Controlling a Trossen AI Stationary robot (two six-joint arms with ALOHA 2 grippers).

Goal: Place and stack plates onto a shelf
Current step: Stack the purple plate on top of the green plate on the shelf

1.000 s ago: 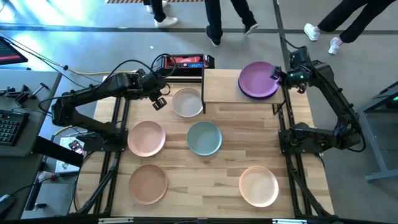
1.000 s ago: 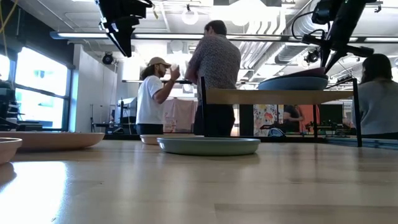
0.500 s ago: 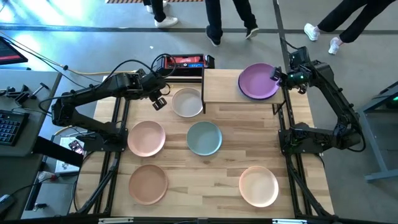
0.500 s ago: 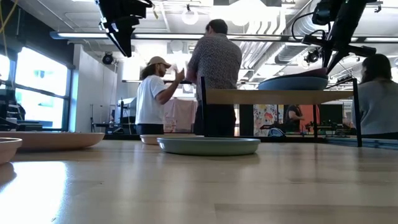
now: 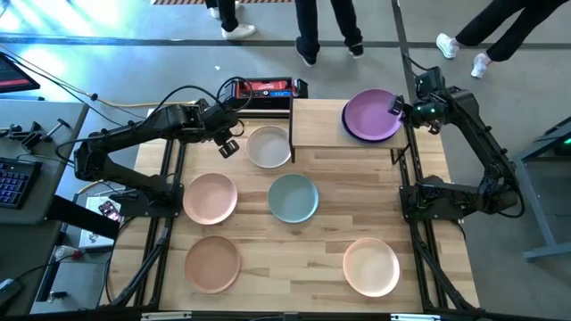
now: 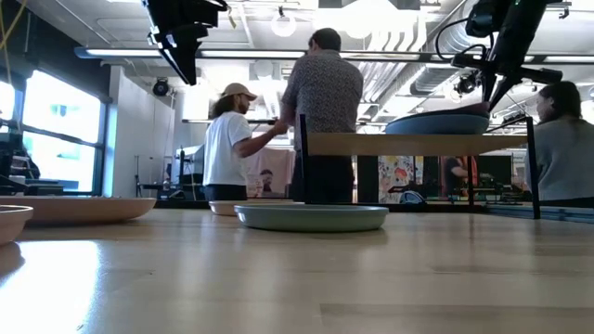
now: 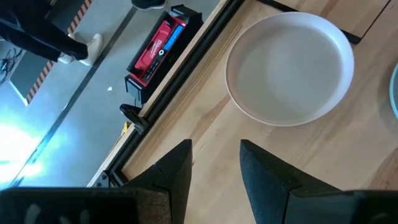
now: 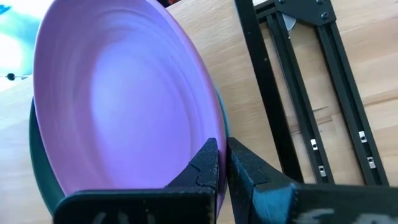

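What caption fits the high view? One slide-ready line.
Right hand shut on the purple plate atop the shelf; left hand open beside the beige plate.

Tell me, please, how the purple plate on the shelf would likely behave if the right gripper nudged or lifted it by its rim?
The purple plate looks rigid, so it should probably lift without flexing. It rests on a dark teal plate, so a push would likely slide it across that one. The right gripper is shut on only its thin rim, so the plate may tilt or slip.
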